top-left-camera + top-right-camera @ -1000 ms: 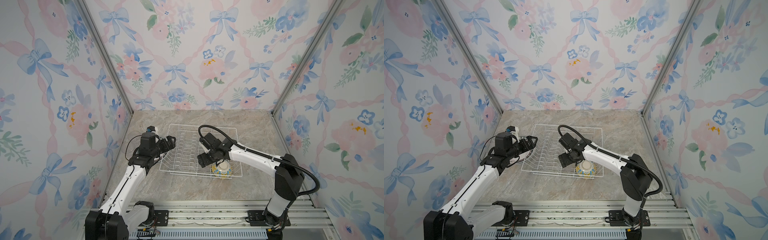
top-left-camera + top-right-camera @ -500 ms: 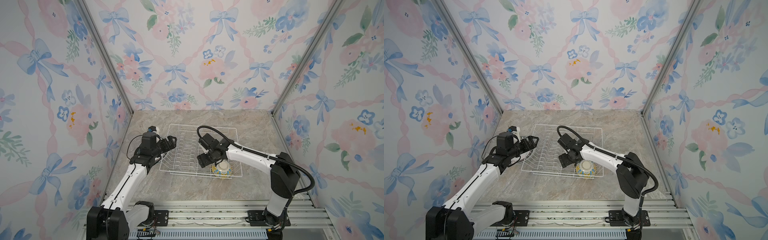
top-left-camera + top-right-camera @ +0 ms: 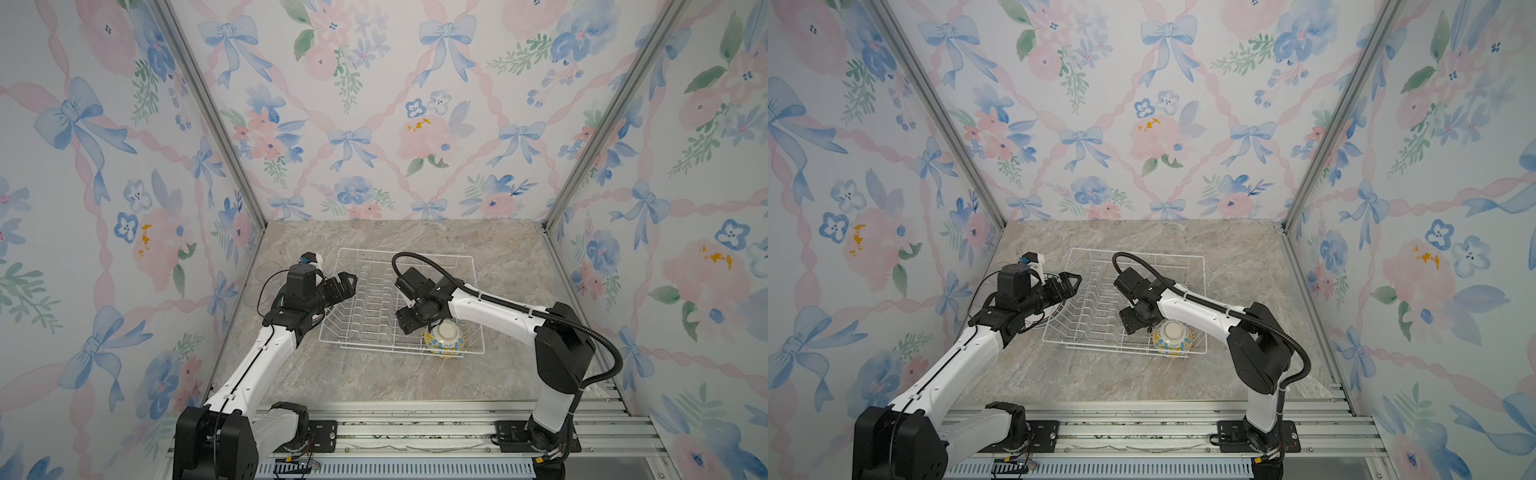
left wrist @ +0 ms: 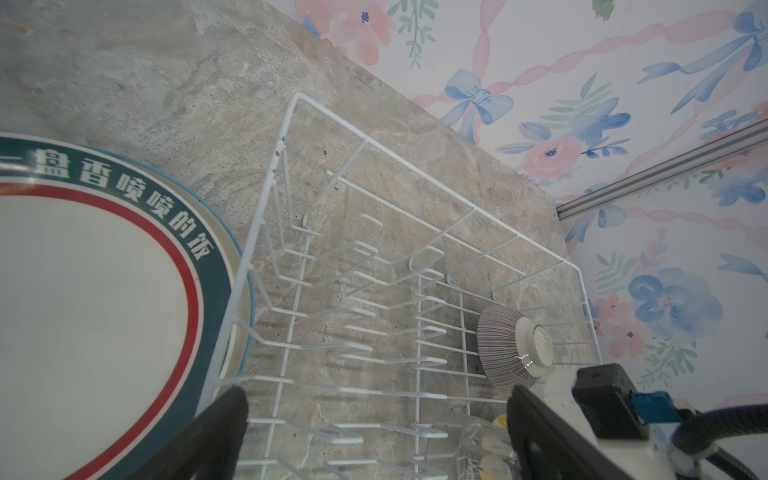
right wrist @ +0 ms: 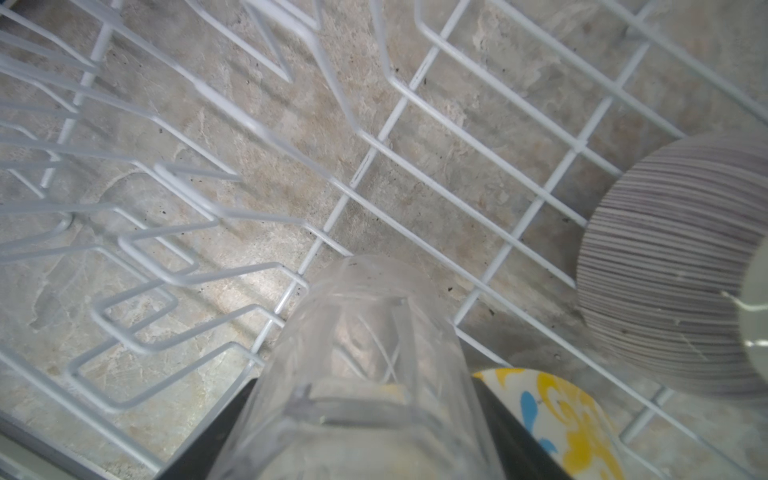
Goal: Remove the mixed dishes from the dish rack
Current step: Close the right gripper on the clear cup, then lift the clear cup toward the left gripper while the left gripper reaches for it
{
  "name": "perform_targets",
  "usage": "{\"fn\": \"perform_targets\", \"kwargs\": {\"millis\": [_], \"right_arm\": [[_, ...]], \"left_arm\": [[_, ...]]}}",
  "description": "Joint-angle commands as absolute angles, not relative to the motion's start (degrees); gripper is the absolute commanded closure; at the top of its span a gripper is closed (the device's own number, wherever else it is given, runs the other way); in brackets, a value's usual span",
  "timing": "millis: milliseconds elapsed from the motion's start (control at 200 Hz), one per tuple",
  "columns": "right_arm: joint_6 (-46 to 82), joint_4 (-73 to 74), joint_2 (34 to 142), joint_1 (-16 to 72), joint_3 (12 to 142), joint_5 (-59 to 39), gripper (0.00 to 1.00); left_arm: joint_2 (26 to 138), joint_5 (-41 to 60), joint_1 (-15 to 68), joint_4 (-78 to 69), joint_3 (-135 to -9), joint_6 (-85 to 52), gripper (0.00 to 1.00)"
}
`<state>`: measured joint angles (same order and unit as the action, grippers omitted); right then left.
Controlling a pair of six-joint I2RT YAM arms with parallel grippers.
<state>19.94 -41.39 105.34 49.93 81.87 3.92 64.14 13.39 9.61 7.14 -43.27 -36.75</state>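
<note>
Lower centre, white wire dish rack
Your left gripper gapes; your right gripper flanks a small clear glass, grip unclear.

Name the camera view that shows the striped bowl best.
Left wrist: the striped bowl shows almost whole, foot ring visible, in the dish rack. The right wrist view cuts it off at the frame edge; neither top view shows it.

The left claw hovers at the dish rack's side rim, jaws wide apart, with rows of prongs ahead of it. The right claw points down inside the rack. Just beside it, a yellow-blue patterned bowl sits upside down.
</note>
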Motion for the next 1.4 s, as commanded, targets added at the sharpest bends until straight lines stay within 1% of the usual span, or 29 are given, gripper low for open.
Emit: {"fn": "perform_targets", "kwargs": {"millis": [0, 115, 255, 610, 860, 875, 1055, 1145, 1395], "right_arm": [[19.78, -41.75, 105.61, 50.03, 83.41, 4.44, 0.32], [20.21, -41.5, 104.74, 49.71, 83.19, 3.41, 0.34], [20.85, -40.72, 102.84, 49.01, 82.82, 1.93, 0.39], [24.38, -34.41, 98.94, 43.28, 79.28, -8.55, 0.38], [25.39, -32.64, 96.9, 40.46, 79.63, -10.92, 0.38], [25.52, -32.35, 96.82, 40.28, 79.58, -11.14, 0.38], [26.96, -29.32, 95.11, 38.0, 79.04, -14.72, 0.41], [27.56, -28.21, 92.55, 36.76, 78.93, -15.64, 0.41], [30.36, -22.42, 89.85, 32.44, 79.2, -18.85, 0.41]], "left_arm": [[64.33, 14.08, 10.03, 6.05, -42.63, -37.69, 0.02], [64.25, 14.15, 10.23, 6.09, -42.63, -37.71, 0.02], [64.2, 14.15, 10.36, 6.06, -42.63, -37.71, 0.02], [64.33, 15.21, 10.41, 5.4, -42.63, -38.24, 0.02], [64.24, 17.64, 10.58, 3.77, -42.63, -39.49, 0.02], [64.22, 17.85, 10.6, 3.63, -41.09, -39.59, 0.02], [64.08, 19.73, 11.12, 2.23, -40.35, -41.06, 0.02], [63.89, 20.23, 11.35, 1.11, -40.08, -41.61, 0.02], [63.38, 22.84, 12.9, -3.84, -40.15, -44.99, 0.02]]}}
